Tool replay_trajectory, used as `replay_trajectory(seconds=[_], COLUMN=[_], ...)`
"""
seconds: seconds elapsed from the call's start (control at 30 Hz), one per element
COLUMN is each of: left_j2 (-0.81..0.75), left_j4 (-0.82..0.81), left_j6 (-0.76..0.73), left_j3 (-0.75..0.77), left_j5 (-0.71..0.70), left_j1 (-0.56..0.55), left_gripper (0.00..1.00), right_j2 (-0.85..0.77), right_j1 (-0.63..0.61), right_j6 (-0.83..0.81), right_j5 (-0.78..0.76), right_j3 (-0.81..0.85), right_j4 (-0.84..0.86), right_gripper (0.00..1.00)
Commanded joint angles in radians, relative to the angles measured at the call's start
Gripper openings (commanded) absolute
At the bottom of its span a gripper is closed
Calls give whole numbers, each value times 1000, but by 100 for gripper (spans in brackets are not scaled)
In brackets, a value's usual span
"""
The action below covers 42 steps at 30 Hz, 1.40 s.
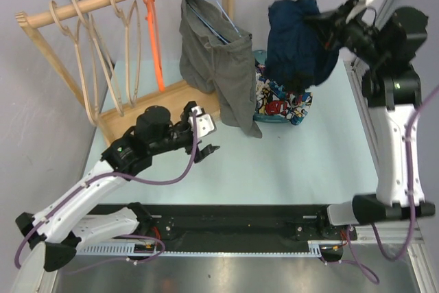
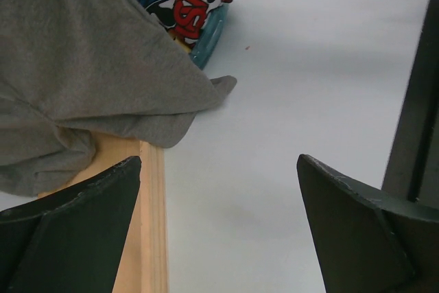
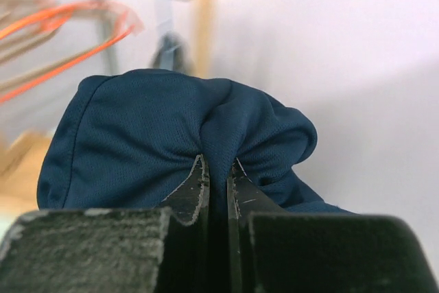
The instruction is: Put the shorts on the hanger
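Navy shorts [image 1: 296, 46] hang bunched from the right fingers [image 1: 328, 22], which are clamped shut on a fold, high over the worktop [image 1: 288, 166] at far right. The orange hanger [image 1: 155, 39] sits on the rail well to their left, beyond the grey shorts [image 1: 219, 73], body dangling down. Left fingers [image 1: 208, 149] are spread wide and empty, low by the rack base, and the nearer pair to the hanger.

Left wrist: both fingers [image 2: 82, 217] fully apart with nothing between. Grey fabric, the wooden base [image 2: 147, 224] and bare worktop show ahead, no hanger.

Right wrist: fingers [image 3: 197, 186] pinch a shorts [image 3: 158, 135] ridge. The hanger [image 3: 62, 39] is a blur up-left, so I'd judge the carry goes leftward.
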State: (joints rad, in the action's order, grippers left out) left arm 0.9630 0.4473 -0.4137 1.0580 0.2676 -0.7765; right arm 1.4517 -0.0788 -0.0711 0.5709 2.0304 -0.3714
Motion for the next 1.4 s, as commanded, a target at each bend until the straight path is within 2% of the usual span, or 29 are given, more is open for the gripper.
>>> replay_trajectory(seconds=[0.0,0.13,0.17,0.27,0.37,0.47,0.5,0.57,0.6,0.63,0.67,0.7,0.73,0.77,0.8,0.83,0.9,1.0,1.13,1.27,1.37], left_j2=[-55,-99,-105,-124,-147,-176,-184,-204,-210,-216,-221,-225,-227,-227,-224,-219,-205,-123,63,346,527], left_j4=[111,186,223,293,361,386,390,409,409,416,421,426,433,436,438,429,412,349,254,197,133], left_j6=[-111,-131,-140,-163,-183,-183,-186,-192,-192,-195,-209,-218,-226,-234,-258,-269,-295,-316,-349,-353,-346], left_j3=[53,65,66,66,53,28,19,1,-16,-24,-30,-35,-42,-46,-49,-61,-67,-69,-3,123,198], left_j5=[122,174,185,229,262,252,248,252,255,260,263,266,265,259,251,237,228,229,243,251,225], left_j1=[-4,-4,-4,-4,-4,-4,-4,-4,-3,-4,-4,-4,-4,-4,-6,-4,-6,-6,-18,-50,-93], left_gripper=[100,100,100,100,100,100,100,100,100,100,100,100,100,100,100,100,100,99,93,84,82], right_j2=[-193,-339,-355,-384,-324,-205,-164,-93,-15,21,65,132,169,197,229,230,199,83,-65,-183,-247], right_j1=[-21,-36,-58,-111,-196,-340,-433,-524,-621,-659,-700,-725,-751,-748,-736,-677,-600,-451,-300,-149,-18], right_j6=[-222,-511,-671,-838,-855,-816,-802,-793,-789,-789,-786,-776,-719,-670,-632,-565,-478,-360,-267,-185,-150], right_j5=[176,227,227,182,181,169,156,136,124,112,87,84,83,78,93,116,179,213,204,198,201], right_j3=[-167,-300,-320,-426,-495,-527,-529,-527,-523,-513,-495,-420,-376,-322,-255,-240,-260,-384,-519,-617,-679], right_j4=[-185,-436,-559,-645,-640,-566,-546,-473,-448,-410,-409,-425,-482,-510,-540,-585,-572,-509,-486,-503,-526], right_gripper=[0,0,0,0,0,0,0,0,0,25,46,63,74,97,100,100,100,100,100,100,99])
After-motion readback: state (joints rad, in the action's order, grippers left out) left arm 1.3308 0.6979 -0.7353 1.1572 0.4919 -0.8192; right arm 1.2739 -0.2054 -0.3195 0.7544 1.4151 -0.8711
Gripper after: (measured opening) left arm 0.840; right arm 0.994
